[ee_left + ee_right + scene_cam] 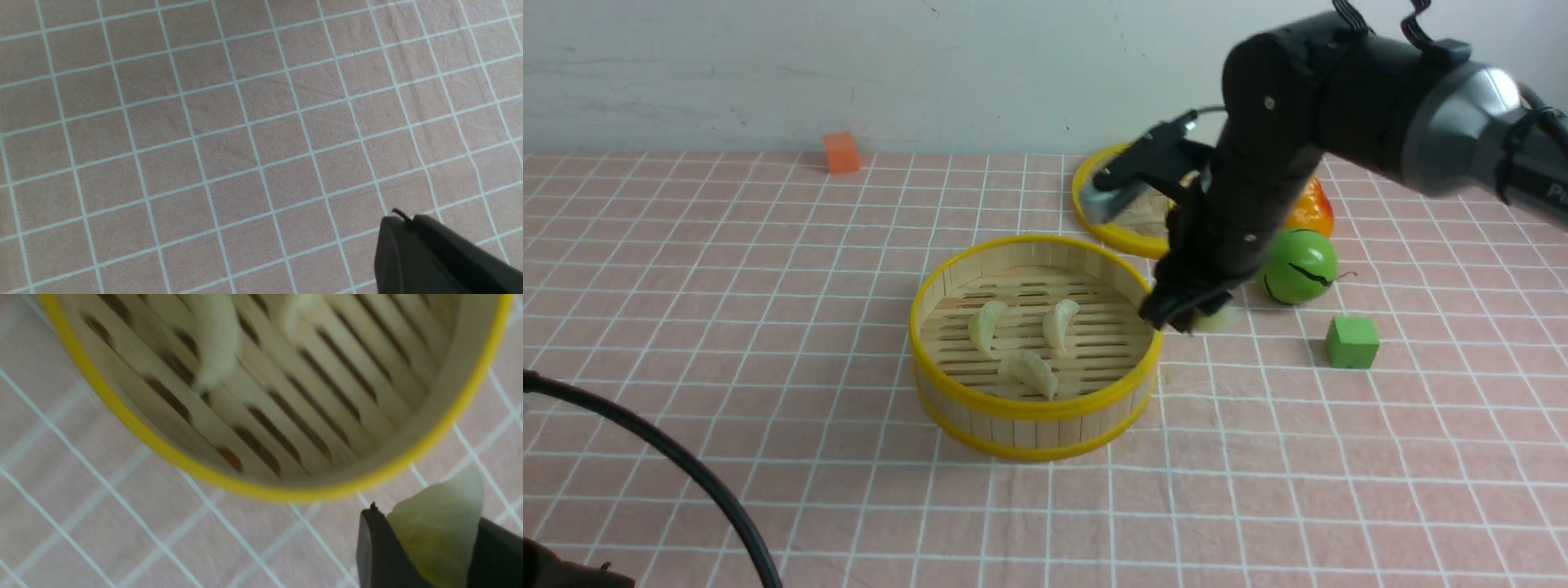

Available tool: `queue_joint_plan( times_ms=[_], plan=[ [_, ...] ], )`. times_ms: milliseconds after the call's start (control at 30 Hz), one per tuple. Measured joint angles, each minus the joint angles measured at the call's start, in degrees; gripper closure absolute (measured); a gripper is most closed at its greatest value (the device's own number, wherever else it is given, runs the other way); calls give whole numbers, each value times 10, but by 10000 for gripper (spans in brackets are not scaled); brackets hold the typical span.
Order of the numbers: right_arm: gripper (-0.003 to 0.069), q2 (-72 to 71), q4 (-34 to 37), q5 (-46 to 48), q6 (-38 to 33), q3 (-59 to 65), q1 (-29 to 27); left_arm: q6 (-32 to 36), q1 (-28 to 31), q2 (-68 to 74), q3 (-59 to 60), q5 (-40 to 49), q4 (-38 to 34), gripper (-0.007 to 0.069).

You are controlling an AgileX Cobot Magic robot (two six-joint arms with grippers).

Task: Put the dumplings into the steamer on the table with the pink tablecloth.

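Observation:
The round bamboo steamer [947,286] with yellow rims stands mid-table on the pink tablecloth [727,327]. Three pale dumplings lie on its slatted floor [987,325] [1059,322] [1031,371]. My right gripper [1196,317] hangs just outside the steamer's right rim, shut on a fourth pale green dumpling [439,526], which sticks out between the black fingers [374,547]. In the right wrist view the steamer [261,492] fills the upper part of the frame, blurred. My left gripper [406,222] is shut on nothing over bare pink cloth; in the front view only its cable shows at the lower left.
A flat woven lid with a yellow rim [1094,220] lies behind the steamer, partly hidden by the right arm. A green round fruit [1300,265] and an orange fruit [1313,208] sit to the right, a green cube [1352,341] in front of them. An orange cube [841,153] rests far back.

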Motion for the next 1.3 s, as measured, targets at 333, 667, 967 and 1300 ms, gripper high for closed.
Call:
queue_joint_plan(
  times_ms=[333,667,967,1300],
  plan=[
    [451,89,5,-83,57,-38,24,0,0,0,0,27,0,603],
    [369,138,-8,-90,59,-38,24,0,0,-1,0,29,0,595],
    [110,91,-22,11,59,-104,24,11,0,-146,40,-35,0,589],
    [476,-59,25,89,49,-124,24,-29,0,-361,162,-154,0,587]
  ],
)
